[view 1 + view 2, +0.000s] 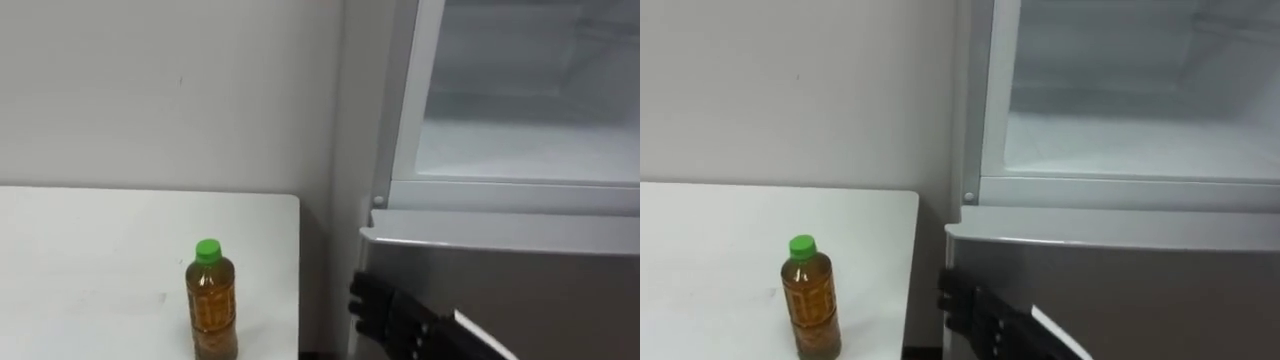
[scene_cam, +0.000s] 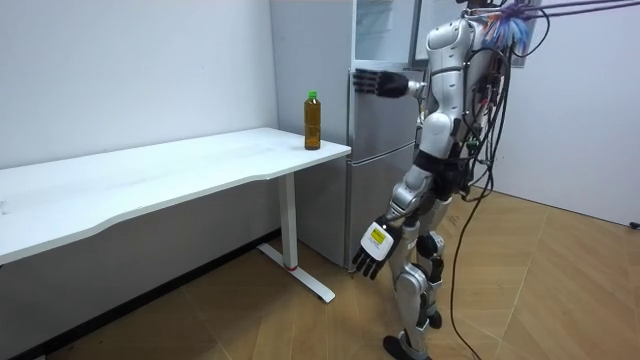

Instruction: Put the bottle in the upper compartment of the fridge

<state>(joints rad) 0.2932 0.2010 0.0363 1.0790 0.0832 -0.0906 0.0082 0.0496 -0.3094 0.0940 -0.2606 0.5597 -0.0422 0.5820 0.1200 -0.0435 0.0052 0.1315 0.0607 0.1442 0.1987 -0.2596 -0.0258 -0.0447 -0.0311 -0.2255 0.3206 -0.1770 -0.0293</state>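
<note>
Green-capped bottle (image 1: pixel 212 300) waits untouched on the table (image 1: pixel 100 250), upper fridge compartment (image 1: pixel 530 120) open; my right hand (image 1: pixel 385 312), straight-fingered and empty, hovers by the lower door (image 1: pixel 520 290); left hand (image 2: pixel 372 245) hangs slack.

**Bottle (image 1: pixel 211 300) on desk (image 1: pixel 80 250), fridge (image 2: pixel 375 160) just to the right**

Bottle: stands upright on the desk, near its right end, with the wall (image 1: pixel 150 90) behind. Fridge: stands right of the desk, just beside its end, back to the same wall. Upper compartment (image 1: pixel 520 150): sits above the lower door (image 1: pixel 560 300). Right hand (image 1: pixel 385 312): hovers before the lower door's left edge, right of the bottle and apart from it; touching the door or not, cannot tell. Left hand (image 2: pixel 372 250): hangs low at the robot's side, above the floor (image 2: pixel 250 320), before the fridge.
</note>
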